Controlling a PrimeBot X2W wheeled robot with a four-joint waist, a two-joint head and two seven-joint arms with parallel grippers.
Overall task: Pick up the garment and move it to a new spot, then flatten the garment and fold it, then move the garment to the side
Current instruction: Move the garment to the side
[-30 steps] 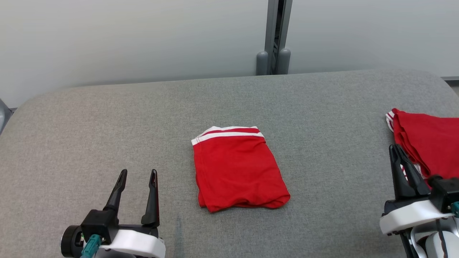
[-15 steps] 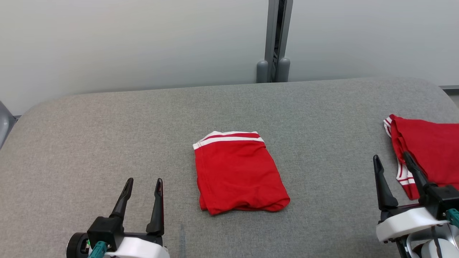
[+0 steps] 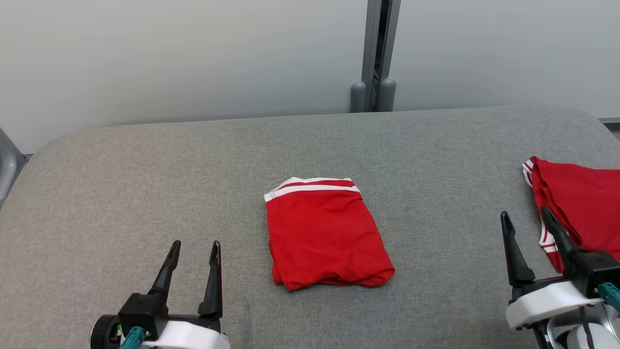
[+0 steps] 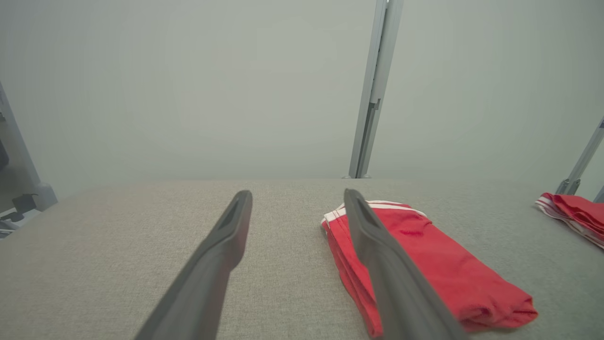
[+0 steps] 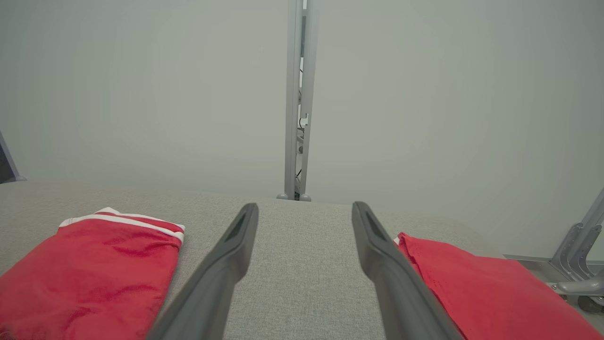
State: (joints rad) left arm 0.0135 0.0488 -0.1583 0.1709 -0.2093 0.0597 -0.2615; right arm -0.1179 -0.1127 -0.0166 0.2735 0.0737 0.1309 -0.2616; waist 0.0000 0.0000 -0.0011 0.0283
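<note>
A folded red garment with white stripes lies flat in the middle of the grey padded table; it also shows as a neat folded red garment in the left wrist view and as a folded red garment in the right wrist view. A second folded red garment lies at the table's right edge, seen too as a red garment beside my right fingers. My left gripper stands open to the left of the middle garment, holding nothing. My right gripper is open just left of the right-hand garment, its jaws empty.
A grey upright post stands behind the table against a pale wall. The table's far edge is rounded at both corners. Bare grey padding lies between the two garments and to the left of the middle one. A metal frame foot stands beyond the right edge.
My right gripper has gone from shut to open beside the right-hand garment and drawn back slightly. The head camera has shifted a little. The left gripper stays open.
</note>
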